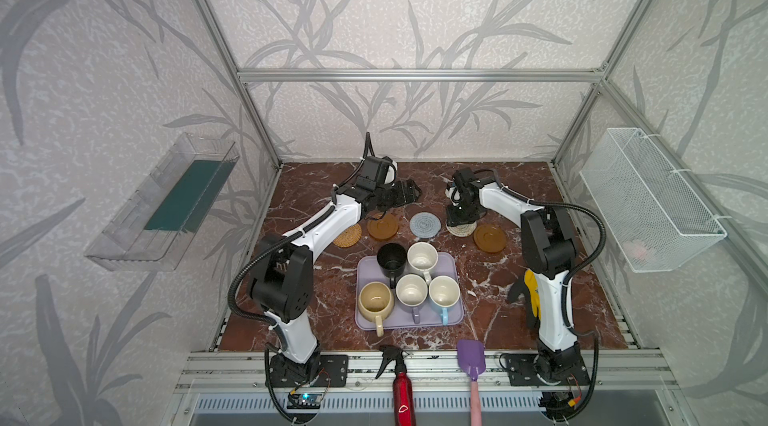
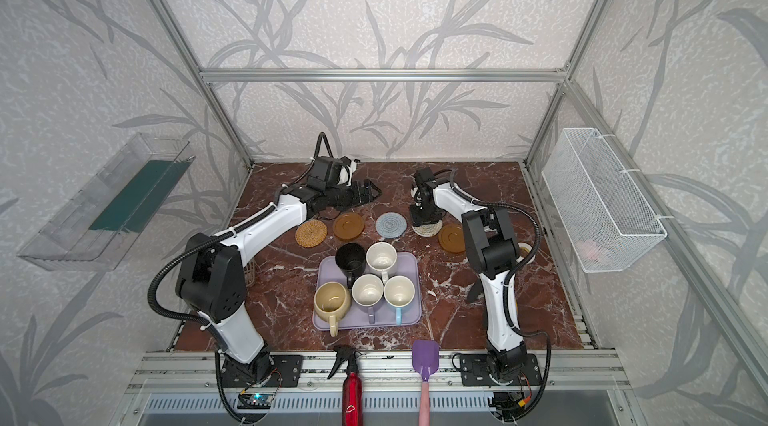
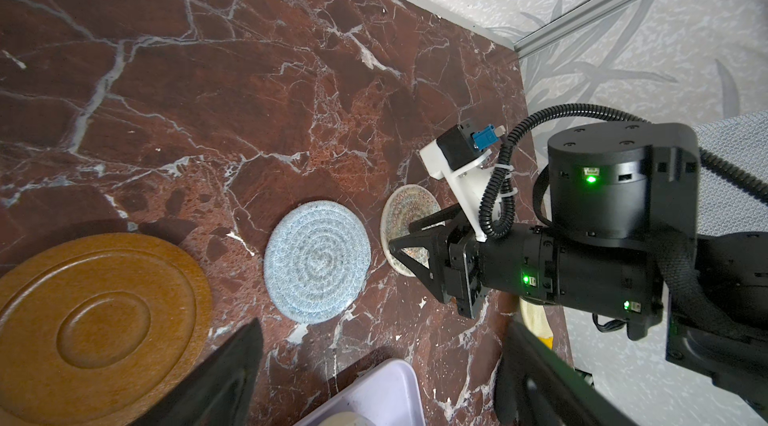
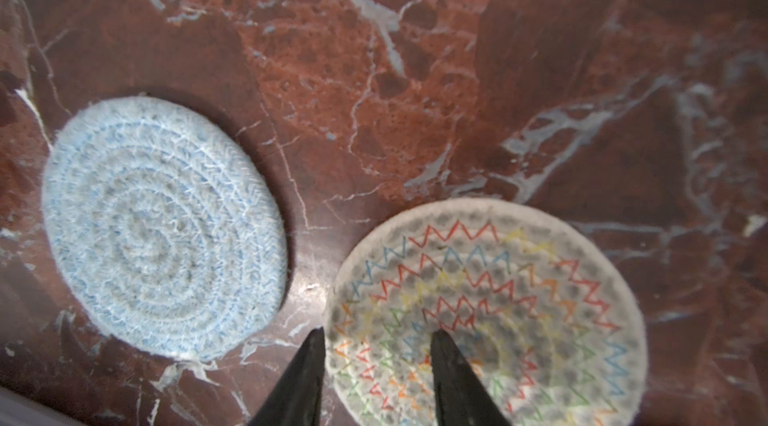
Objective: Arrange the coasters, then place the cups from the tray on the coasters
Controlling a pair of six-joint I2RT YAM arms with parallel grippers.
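Five coasters are laid in a row at 12 o'clock of the tray. All five cups are stood on the tray.

The right gripper is set over the cream spiral coaster, at 1 o'clock of the tray. Its jaws are parted partway astride the rim, and nothing is clamped.

The left gripper is spread wide and empty, beyond the row at 12 o'clock.

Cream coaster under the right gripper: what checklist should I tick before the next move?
1. The right gripper astride the cream coaster rim, jaws apart: ok.
2. Gap between cream coaster and blue coaster: ok.
3. Gap between cream coaster and the brown coaster on its other side: ok.
4. The left gripper open, holding nothing: ok.
5. Five cups on the tray, none on a coaster: ok.
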